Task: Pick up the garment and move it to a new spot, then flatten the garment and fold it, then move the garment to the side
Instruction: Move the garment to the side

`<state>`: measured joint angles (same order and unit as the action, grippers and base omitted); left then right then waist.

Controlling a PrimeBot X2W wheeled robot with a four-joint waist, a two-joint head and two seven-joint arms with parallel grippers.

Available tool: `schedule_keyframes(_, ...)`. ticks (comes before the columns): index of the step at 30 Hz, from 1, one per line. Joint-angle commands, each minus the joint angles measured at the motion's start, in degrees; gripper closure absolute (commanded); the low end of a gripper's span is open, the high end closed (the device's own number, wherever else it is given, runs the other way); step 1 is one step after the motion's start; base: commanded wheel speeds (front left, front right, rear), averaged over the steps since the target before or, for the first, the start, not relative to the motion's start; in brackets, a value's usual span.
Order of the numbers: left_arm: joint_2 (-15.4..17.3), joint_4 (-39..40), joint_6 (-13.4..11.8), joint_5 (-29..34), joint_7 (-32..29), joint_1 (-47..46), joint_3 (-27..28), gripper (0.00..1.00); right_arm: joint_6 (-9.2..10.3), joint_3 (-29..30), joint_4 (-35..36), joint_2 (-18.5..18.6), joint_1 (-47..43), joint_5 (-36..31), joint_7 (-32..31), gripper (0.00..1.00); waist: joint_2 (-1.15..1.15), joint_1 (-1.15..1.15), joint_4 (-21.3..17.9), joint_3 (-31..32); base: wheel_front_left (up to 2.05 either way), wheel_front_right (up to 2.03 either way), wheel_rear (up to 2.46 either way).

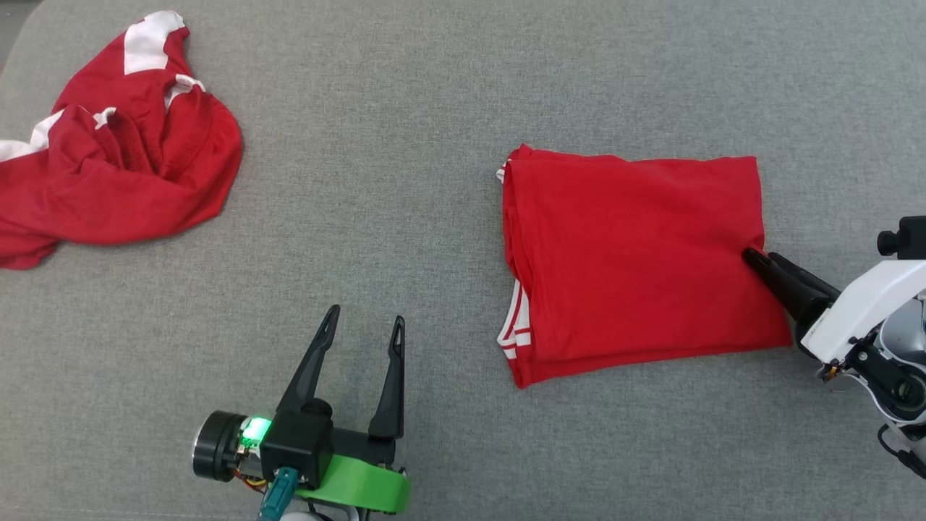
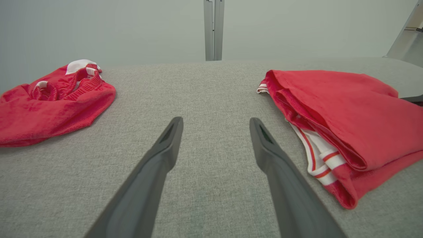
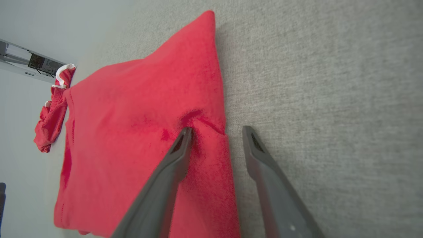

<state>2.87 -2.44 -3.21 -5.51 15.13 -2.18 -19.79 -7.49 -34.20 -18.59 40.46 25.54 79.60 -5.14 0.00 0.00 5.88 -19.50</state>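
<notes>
Head view: a folded red garment (image 1: 629,260) lies flat on a grey cloth surface (image 1: 405,108), ahead and to the right of the left fingers (image 1: 393,362). It is a neat rectangle. Its slightly longer side runs from the right fingers (image 1: 785,278) across toward the left fingers' side. The end with white striped trim faces away from the right fingers. The right fingers touch the garment's near right edge, but one finger hides the other, so their gap cannot be read here. The right arm is cut off by the frame. The left fingers stand wide apart, holding nothing, over bare surface. A crumpled red garment (image 1: 108,166) lies well to their left and is partly cut off.

Left wrist view: the left fingers (image 2: 165,145) are spread wide and empty. The folded red garment (image 2: 347,112) lies just right of the right-hand fingertip, its stacked layers and striped trim facing the fingers, its far side cut off. The crumpled red garment (image 2: 49,105) lies to the left.

Right wrist view: the right fingers (image 3: 180,148) are partly open and straddle the folded red garment's (image 3: 132,109) edge. One fingertip presses a pucker into the cloth. The other rests on the bare surface (image 3: 330,99) just beside it. The cloth is not pinched. The garment stretches away ahead of the fingers, and its near end is cut off.
</notes>
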Motion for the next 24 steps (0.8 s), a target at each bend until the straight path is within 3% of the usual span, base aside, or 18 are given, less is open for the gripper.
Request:
schedule_keyframes(1, 0.1, 0.0, -0.3, 0.2, 0.0, -1.1, 0.0, 0.0, 0.01, -0.8, -0.2, 0.2, 0.6, 0.1, -0.1, 1.0, 0.0, 0.0, 0.1, -0.5, 0.0, 0.0, 0.0)
schedule_keyframes(15, 0.3, 5.9, 1.8, 4.2, 0.0, -6.1, -2.0, 0.0, 0.03, -0.4, 0.9, 7.4, 13.3, -3.7, 4.5, 1.0, 0.0, 0.0, -2.8, -9.3, 0.0, 0.0, 0.0)
schedule_keyframes(24, 1.9, 12.4, 3.0, 7.8, 0.0, -11.1, -5.0, 0.0, 0.03, 2.3, -1.8, 15.0, 21.5, -4.2, 6.6, 1.0, 0.0, 0.0, -5.2, -17.7, 0.0, 0.0, 0.0)
